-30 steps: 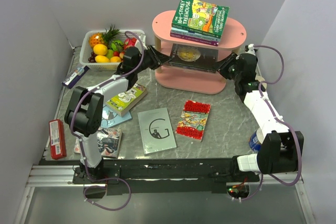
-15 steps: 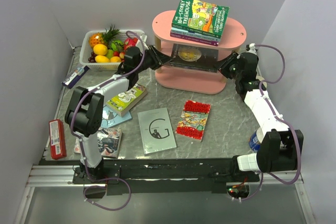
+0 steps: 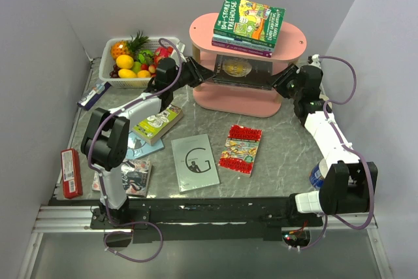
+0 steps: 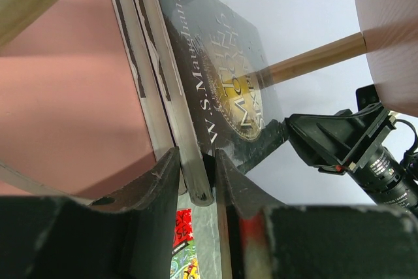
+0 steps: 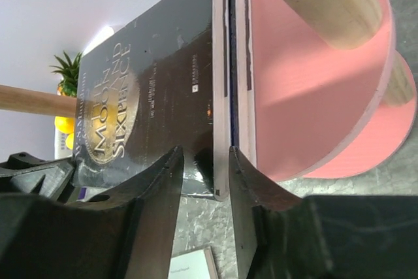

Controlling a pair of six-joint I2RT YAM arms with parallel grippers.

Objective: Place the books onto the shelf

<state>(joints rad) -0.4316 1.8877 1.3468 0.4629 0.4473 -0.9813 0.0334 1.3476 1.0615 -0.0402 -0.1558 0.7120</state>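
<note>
**Held From Both Ends**

The black "Moon and Sixpence" paperback (image 3: 238,70) lies flat in the middle tier of the pink shelf (image 3: 208,34), at 12 o'clock on the table (image 3: 287,155). The left gripper (image 4: 196,161) pinches its 9 o'clock edge. The right gripper (image 5: 206,155) straddles the 3 o'clock edge, but whether it presses cannot be told. Treehouse books (image 3: 249,23) top the shelf. A grey "G" book (image 3: 194,161) and a red book (image 3: 240,149) lie toward 6 o'clock.

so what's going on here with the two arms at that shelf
Both arms flank a black paperback with a gold emblem at the middle tier of the pink three-tier oval shelf. The left gripper clamps one end; the right gripper straddles the other, grip unclear. A stack of colourful books lies on the top tier; more lie on the grey table.
</note>
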